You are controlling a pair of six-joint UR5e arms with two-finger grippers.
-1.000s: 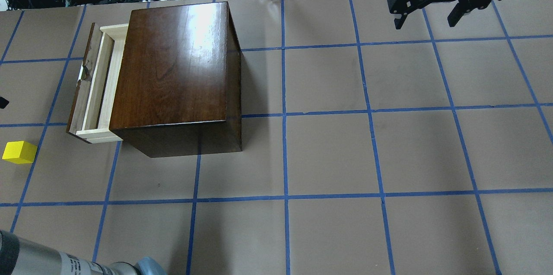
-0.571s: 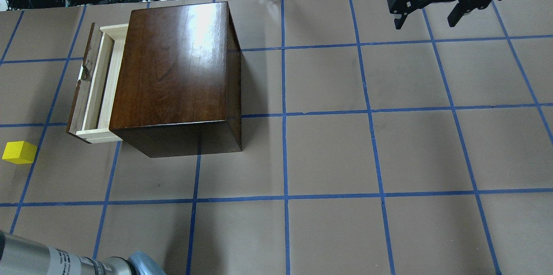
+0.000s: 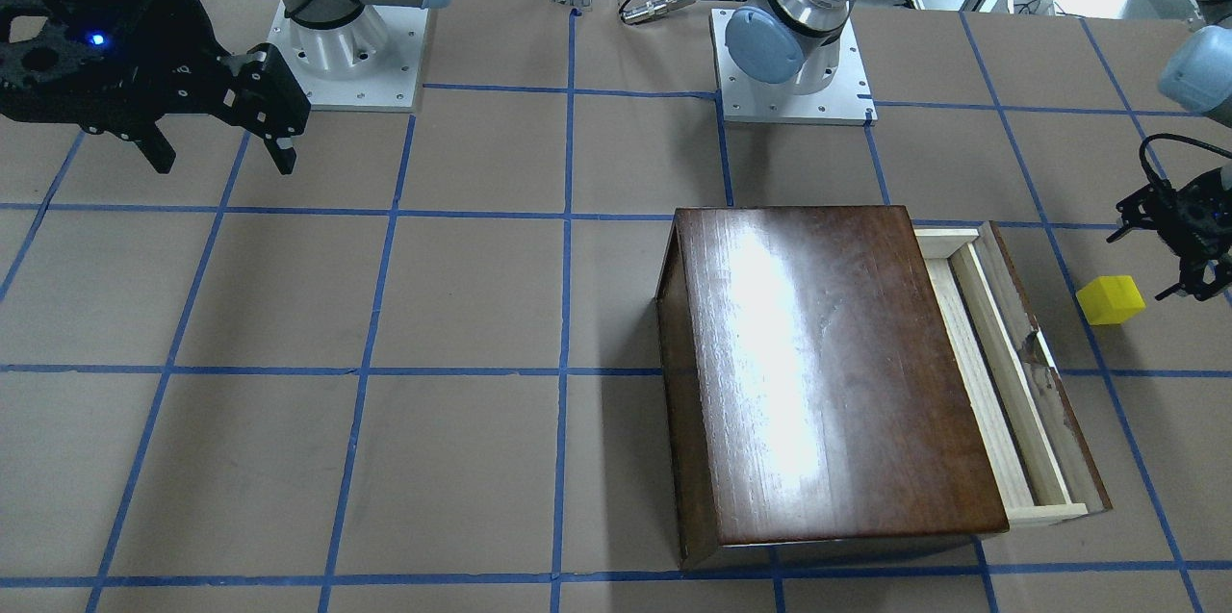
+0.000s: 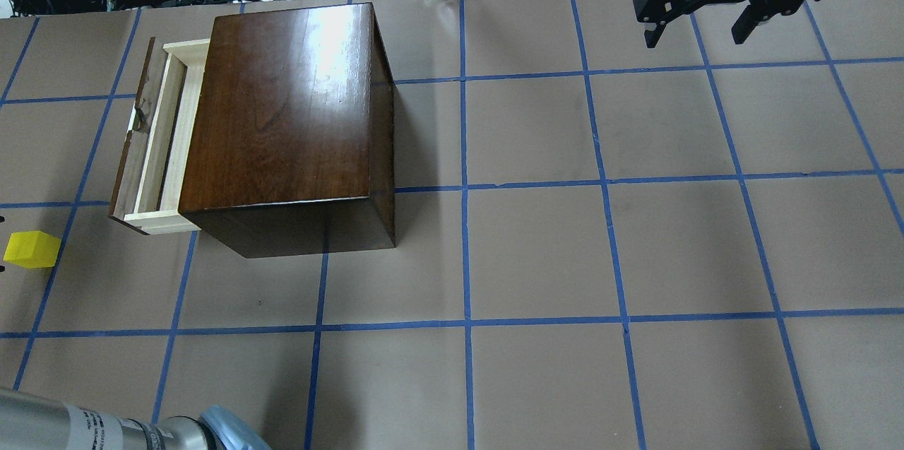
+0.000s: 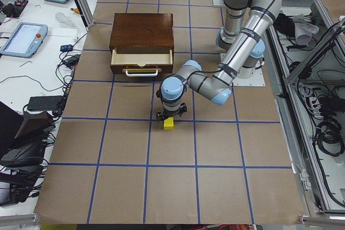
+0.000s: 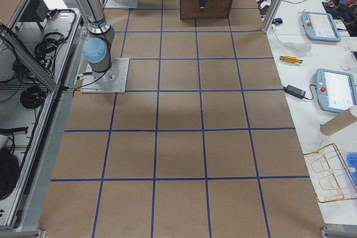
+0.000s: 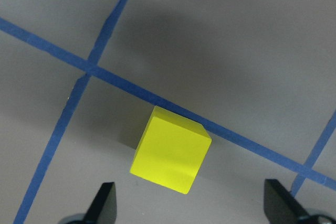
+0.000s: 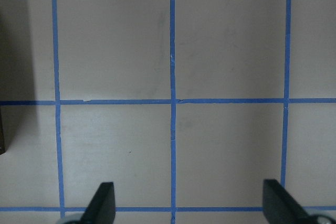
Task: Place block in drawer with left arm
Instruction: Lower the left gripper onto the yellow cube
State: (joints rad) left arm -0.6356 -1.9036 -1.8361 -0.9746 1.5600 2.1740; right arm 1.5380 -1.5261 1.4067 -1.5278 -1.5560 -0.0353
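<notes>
Sitting outside the part-open drawer (image 4: 150, 153), block (image 4: 31, 250), left end effector (image 7: 191, 203) spread above

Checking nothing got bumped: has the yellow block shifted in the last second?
No. In the overhead view the block keeps the same spot, just left of the blue tape line and below the drawer's front corner.

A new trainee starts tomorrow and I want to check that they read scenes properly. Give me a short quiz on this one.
1. True or false: the block lies in the drawer.
2. The left claw is: A) shut on the block, B) open over the block, C) inside the drawer.
3. Fill in: the right claw holds ____.
Key: 1 false; 2 B; 3 nothing.
</notes>
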